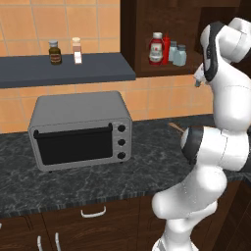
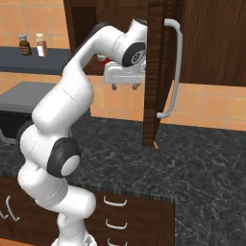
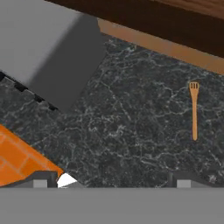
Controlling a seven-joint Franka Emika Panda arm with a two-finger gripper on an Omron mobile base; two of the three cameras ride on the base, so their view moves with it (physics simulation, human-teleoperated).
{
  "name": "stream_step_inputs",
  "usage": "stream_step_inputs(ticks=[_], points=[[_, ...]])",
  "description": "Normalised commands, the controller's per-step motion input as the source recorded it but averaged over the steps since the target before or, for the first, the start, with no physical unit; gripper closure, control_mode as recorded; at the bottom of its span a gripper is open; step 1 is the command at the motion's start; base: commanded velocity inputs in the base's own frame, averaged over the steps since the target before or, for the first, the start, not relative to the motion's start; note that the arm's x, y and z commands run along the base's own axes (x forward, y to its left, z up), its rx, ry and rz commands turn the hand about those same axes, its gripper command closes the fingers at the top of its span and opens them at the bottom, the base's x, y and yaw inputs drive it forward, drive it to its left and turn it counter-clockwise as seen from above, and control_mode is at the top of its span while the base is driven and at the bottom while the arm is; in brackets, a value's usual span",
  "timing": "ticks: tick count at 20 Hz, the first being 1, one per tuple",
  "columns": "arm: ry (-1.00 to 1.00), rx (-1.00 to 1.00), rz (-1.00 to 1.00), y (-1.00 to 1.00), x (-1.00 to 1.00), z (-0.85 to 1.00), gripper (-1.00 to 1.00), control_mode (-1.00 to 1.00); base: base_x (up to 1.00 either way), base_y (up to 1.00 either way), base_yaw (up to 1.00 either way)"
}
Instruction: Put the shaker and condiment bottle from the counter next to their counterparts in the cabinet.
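Inside the dark wooden cabinet (image 1: 147,19), the stout red condiment bottle (image 1: 156,49) with white cap and label stands on the shelf. The slim all-red squeeze bottle (image 1: 166,46) is just behind it to the right. Two pale grey-blue shakers stand side by side further right, a slimmer one (image 1: 173,51) and a wider one (image 1: 181,55). My gripper (image 2: 124,86) hangs open and empty just in front of the cabinet shelf, fingers pointing down over the counter (image 3: 131,127). It is also seen at the arm's left edge as the gripper (image 1: 198,81).
A grey toaster oven (image 1: 78,130) sits on the counter at left. The blue-grey wall shelf (image 1: 63,69) carries a brown jar (image 1: 55,52) and a tall pale shaker (image 1: 77,50). The open cabinet door (image 2: 153,72) hangs right of my hand. A wooden fork (image 3: 194,111) lies on the counter.
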Motion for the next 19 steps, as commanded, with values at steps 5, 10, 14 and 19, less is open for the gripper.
stream_step_inputs(ticks=[5, 10, 14, 19], points=[[-0.10, -0.13, 0.00, 0.66, -0.94, -1.00, -1.00, -1.00, 0.00, 0.00, 0.00], [-0.21, -0.09, -0.01, 0.56, -0.92, -0.99, -1.00, -1.00, 0.00, 0.00, 0.00], [-0.13, -0.02, -0.04, 0.47, -0.83, -0.88, -1.00, -1.00, 0.00, 0.00, 0.00], [0.00, -0.01, -0.06, 0.39, -0.53, -0.81, -1.00, -1.00, 0.00, 0.00, 0.00]])
